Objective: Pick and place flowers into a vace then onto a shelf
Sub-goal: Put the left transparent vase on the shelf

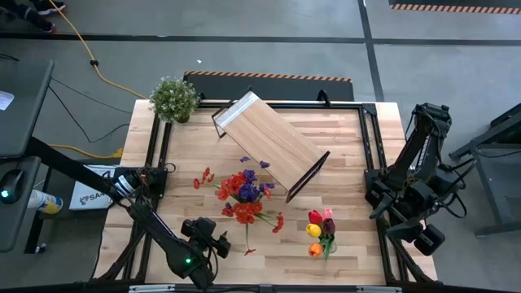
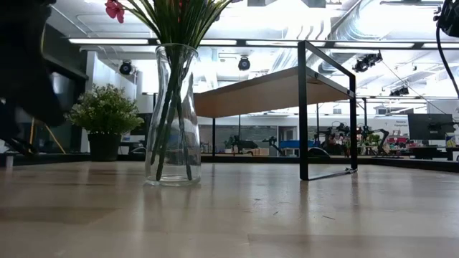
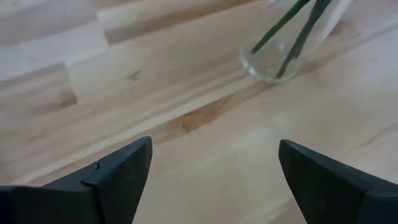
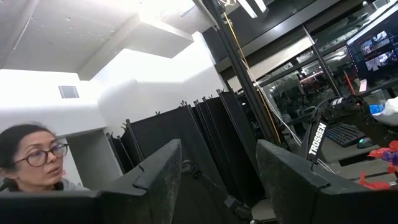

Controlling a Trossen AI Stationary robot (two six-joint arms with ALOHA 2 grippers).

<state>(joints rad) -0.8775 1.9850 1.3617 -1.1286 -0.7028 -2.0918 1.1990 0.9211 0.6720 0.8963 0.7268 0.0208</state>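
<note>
Most flowers (image 1: 244, 195) already stand in the glass vase (image 2: 172, 118), tulips (image 1: 320, 230) remain on the table (image 1: 342, 138), shelf (image 1: 269, 142) unfilled, left claw (image 3: 208, 177) wide, empty.

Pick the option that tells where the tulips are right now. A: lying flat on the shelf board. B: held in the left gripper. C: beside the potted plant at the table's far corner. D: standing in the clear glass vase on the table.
D: the tulips stand with their green stems down inside the glass vase on the table, clear of the shelf; the left gripper is open and empty nearby.
</note>
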